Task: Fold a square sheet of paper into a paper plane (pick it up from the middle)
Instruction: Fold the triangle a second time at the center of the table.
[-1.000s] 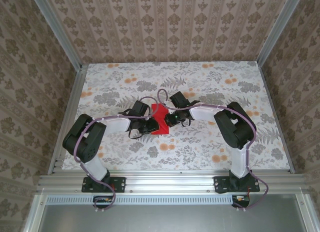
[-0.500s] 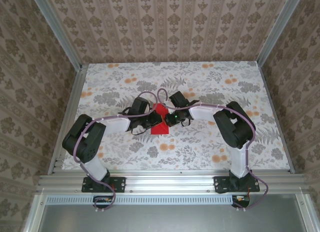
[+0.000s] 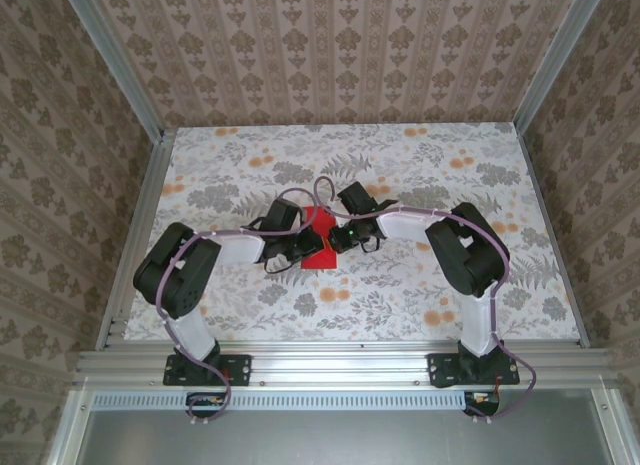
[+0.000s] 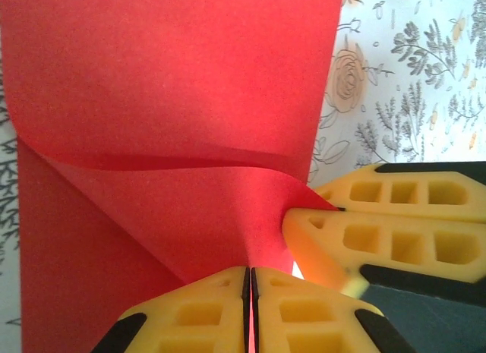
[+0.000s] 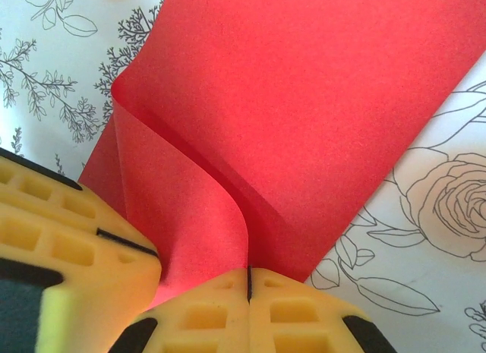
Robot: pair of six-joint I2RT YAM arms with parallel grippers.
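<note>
Overhead, the left arm [image 3: 190, 270] reaches from its base at the near edge toward the middle of the table [image 3: 450, 165], its forearm low over the flowered cloth. The left gripper [image 4: 249, 275] meets the square sheet of paper [image 3: 320, 257] from the left. In the left wrist view its two yellow pads [image 4: 190, 315] are still slightly apart, closing, with only a thin gap between them, and the red paper shows in that gap.

From there the sheet rises and bends over itself in a soft, rounded curve, not a sharp crease. One layer slopes down to the left, and a broad flat layer spreads away above it. The paper's right edge runs straight, with the printed cloth showing beyond it.

From the top camera the red shape sits near the table's centre, between the two wrists and partly covered by them. Whether its underside touches the cloth I cannot tell.

Just beside the left gripper, the right gripper [image 5: 248, 275] comes in from the right. In the right wrist view its yellow pads [image 5: 304, 315] are closed tight on the paper's edge. The sheet loops up at the left and stretches off to the upper right. The two grippers' fingers nearly touch at the paper. Farther right, the right arm [image 3: 470, 250] bends back to its base at the near edge.
</note>
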